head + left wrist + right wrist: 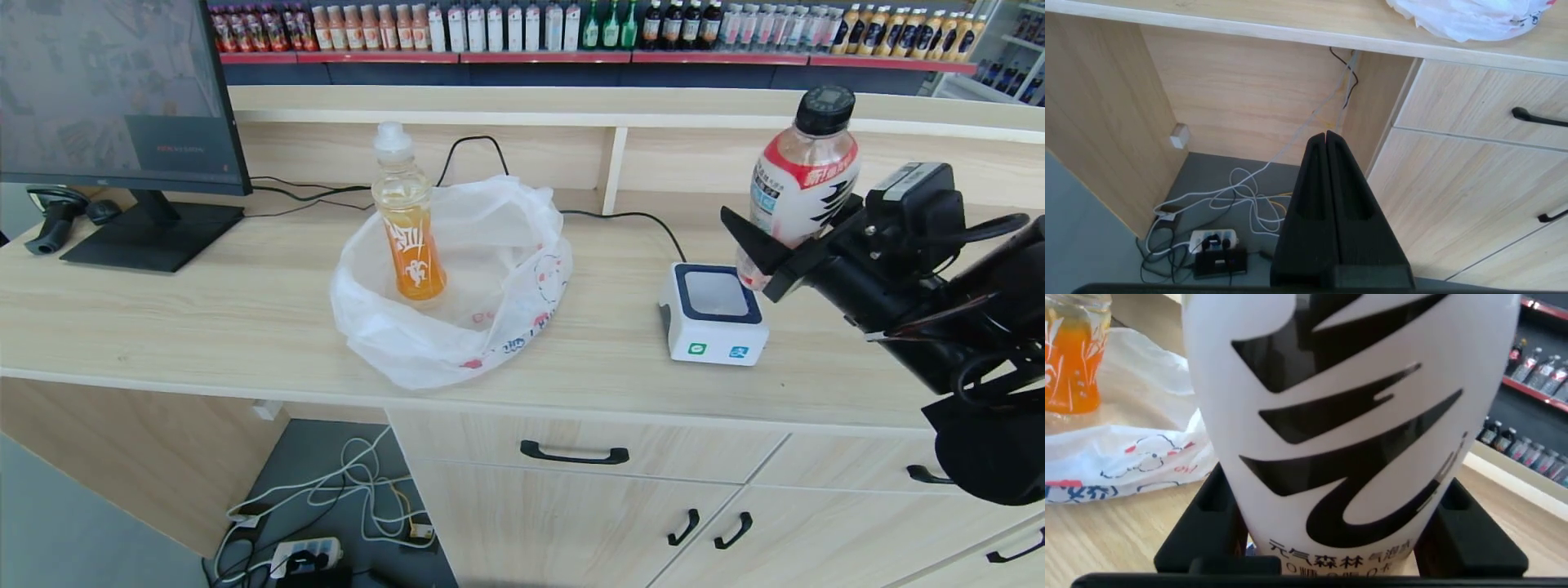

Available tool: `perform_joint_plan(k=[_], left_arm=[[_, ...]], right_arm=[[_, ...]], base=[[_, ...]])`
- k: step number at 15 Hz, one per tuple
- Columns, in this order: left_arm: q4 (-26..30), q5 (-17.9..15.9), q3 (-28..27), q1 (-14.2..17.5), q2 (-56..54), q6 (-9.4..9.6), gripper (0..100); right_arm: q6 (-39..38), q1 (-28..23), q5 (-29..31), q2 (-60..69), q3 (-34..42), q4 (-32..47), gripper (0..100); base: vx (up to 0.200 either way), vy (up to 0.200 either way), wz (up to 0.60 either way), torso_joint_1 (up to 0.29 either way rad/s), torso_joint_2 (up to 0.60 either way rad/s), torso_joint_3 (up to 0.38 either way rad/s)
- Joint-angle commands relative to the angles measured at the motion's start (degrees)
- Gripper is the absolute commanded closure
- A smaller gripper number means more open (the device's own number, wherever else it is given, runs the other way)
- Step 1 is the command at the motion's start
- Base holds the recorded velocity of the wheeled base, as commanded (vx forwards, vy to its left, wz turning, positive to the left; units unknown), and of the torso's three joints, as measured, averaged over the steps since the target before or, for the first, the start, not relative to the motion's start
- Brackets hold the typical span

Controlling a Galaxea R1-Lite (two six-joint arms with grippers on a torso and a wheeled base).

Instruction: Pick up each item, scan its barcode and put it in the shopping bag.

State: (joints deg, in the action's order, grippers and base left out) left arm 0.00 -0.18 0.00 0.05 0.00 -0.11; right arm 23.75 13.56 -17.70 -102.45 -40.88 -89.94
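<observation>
Right gripper [755, 253] clamps a white bottle [804, 180] low on its body, just above the scanner's [714, 314] far right corner. The bottle stands nearly upright, black cap up, leaning slightly right. The right wrist view shows its label close up, with the bag [1135, 461] beyond. An orange bottle [408, 229] stands upright in the bag. Left gripper [1327, 143], fingers pressed together, hangs below the counter [1290, 24].
</observation>
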Motion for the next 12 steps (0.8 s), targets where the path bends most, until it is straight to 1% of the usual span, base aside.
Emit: perform_joint_plan(k=[1, 3, 4, 7, 10, 12], left_arm=[[0.00, 0.01, 0.00, 0.04, 0.00, 0.02, 100], [0.00, 0.01, 0.00, 0.04, 0.00, 0.02, 100], [0.00, 0.01, 0.00, 0.04, 0.00, 0.02, 100], [0.00, 0.01, 0.00, 0.04, 0.00, 0.02, 100], [0.00, 0.01, 0.00, 0.04, 0.00, 0.02, 100], [0.00, 0.01, 0.00, 0.04, 0.00, 0.02, 100]], right_arm=[[-3.36, 2.62, 2.85, 2.69, 2.12, -0.06, 100], [-7.40, 3.14, 4.69, 4.28, 6.69, -0.06, 100], [-8.37, 3.14, 4.78, 5.15, 8.62, -0.06, 100], [-14.43, 3.41, 5.31, 7.70, 13.54, -0.06, 100], [-18.03, 0.59, 8.03, 8.06, 13.54, -0.06, 100], [-18.65, 0.16, 8.47, 7.26, 12.75, -0.06, 100]], base=[[0.000, 0.000, 0.00, 0.000, 0.00, 0.000], [0.000, 0.000, 0.00, 0.000, 0.00, 0.000], [0.000, 0.000, 0.00, 0.000, 0.00, 0.000], [0.000, 0.000, 0.00, 0.000, 0.00, 0.000], [0.000, 0.000, 0.00, 0.000, 0.00, 0.000], [0.000, 0.000, 0.00, 0.000, 0.00, 0.000]])
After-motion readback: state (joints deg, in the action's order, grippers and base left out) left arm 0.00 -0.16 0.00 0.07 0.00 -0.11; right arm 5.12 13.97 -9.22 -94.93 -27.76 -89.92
